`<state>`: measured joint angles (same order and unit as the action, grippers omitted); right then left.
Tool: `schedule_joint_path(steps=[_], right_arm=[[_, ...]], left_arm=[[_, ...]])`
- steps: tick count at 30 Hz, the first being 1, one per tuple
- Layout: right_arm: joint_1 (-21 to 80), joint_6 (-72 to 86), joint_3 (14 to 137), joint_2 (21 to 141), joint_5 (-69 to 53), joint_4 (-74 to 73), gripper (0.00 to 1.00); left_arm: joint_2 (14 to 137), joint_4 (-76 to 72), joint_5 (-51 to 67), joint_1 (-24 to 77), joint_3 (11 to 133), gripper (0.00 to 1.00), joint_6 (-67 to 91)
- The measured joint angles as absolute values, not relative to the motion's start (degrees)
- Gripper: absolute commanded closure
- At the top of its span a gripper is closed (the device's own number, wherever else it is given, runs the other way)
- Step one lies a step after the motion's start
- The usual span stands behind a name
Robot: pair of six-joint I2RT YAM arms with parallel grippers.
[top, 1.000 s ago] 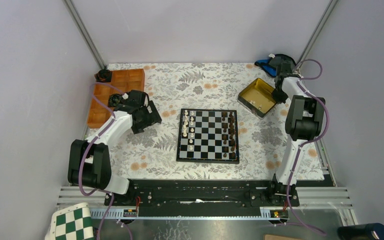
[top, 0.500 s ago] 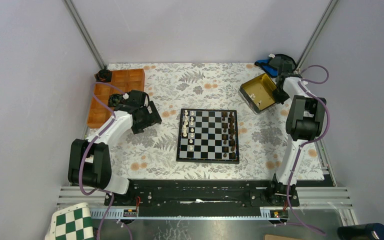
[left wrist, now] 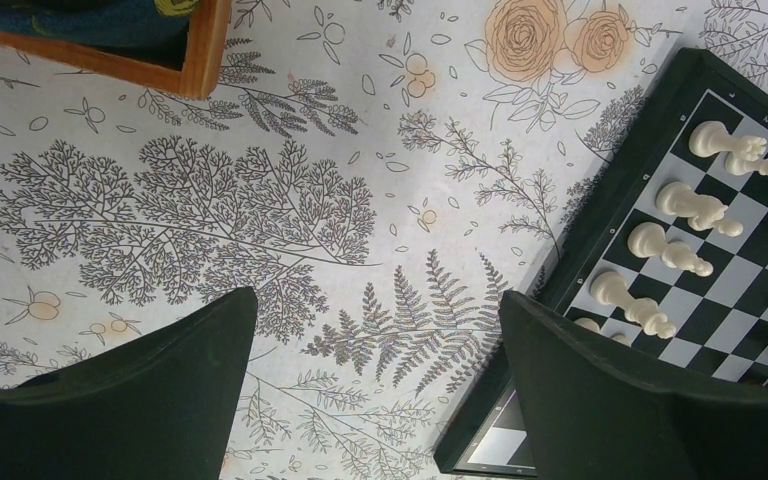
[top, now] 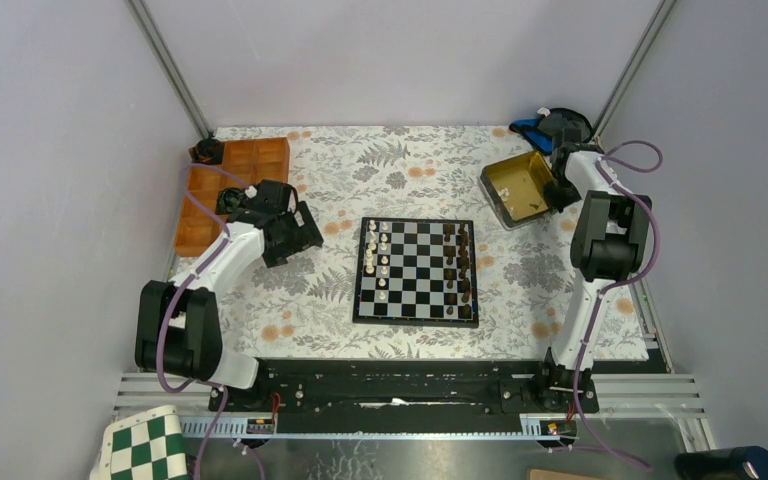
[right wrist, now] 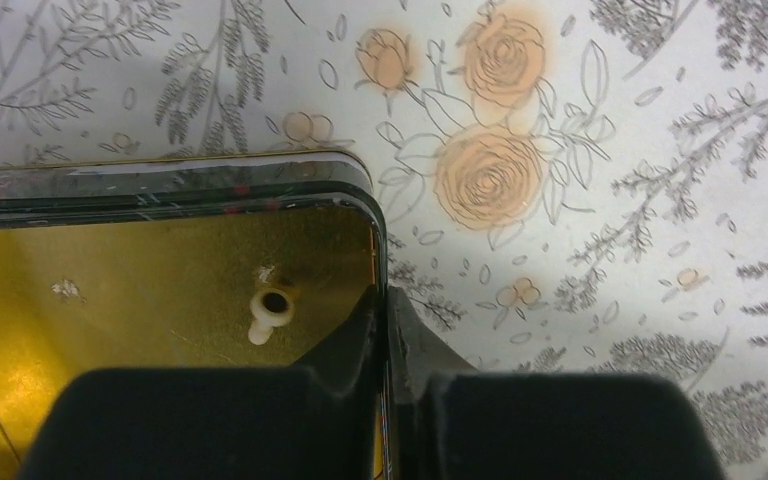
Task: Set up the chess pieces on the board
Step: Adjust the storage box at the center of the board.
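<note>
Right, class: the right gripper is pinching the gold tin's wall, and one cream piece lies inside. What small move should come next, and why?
Probably keep turning the gold tin by its wall on the tablecloth, with the cream piece staying inside. The right gripper is shut on the tin's wall, so it cannot pick the piece itself, which lies loose on the tin's floor, away from the board.

Shiny gold metal tin (right wrist: 140,250) at two o'clock, glossy cream plastic chess pieces (left wrist: 680,205), matt floral cloth (left wrist: 260,200) over the surface.
</note>
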<state>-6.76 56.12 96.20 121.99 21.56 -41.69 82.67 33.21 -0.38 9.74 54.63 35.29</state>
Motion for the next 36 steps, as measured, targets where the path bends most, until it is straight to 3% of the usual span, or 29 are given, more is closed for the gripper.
schedule_joint_path(steps=[12, 15, 20, 23, 36], right_arm=[[-5.1, 61.2, 97.7, 122.0, 24.1, -50.8, 0.99], [-4.6, 62.2, 97.7, 122.0, 25.1, -51.8, 0.94], [-3.9, 63.1, 97.7, 122.0, 26.1, -52.0, 0.71], [-3.7, 62.9, 97.4, 121.9, 26.1, -51.3, 0.63], [-2.8, 60.0, 96.2, 118.5, 29.5, -49.6, 0.53]], left_arm=[[82.0, 33.2, 0.9, 9.7, 54.5, 0.01, 35.0], [82.0, 33.1, 1.1, 9.7, 54.2, 0.01, 34.9], [81.9, 33.2, 1.1, 9.7, 53.6, 0.01, 34.3], [81.9, 33.2, 1.1, 9.7, 53.5, 0.01, 34.1], [81.8, 33.2, 1.1, 9.7, 53.5, 0.01, 34.0]])
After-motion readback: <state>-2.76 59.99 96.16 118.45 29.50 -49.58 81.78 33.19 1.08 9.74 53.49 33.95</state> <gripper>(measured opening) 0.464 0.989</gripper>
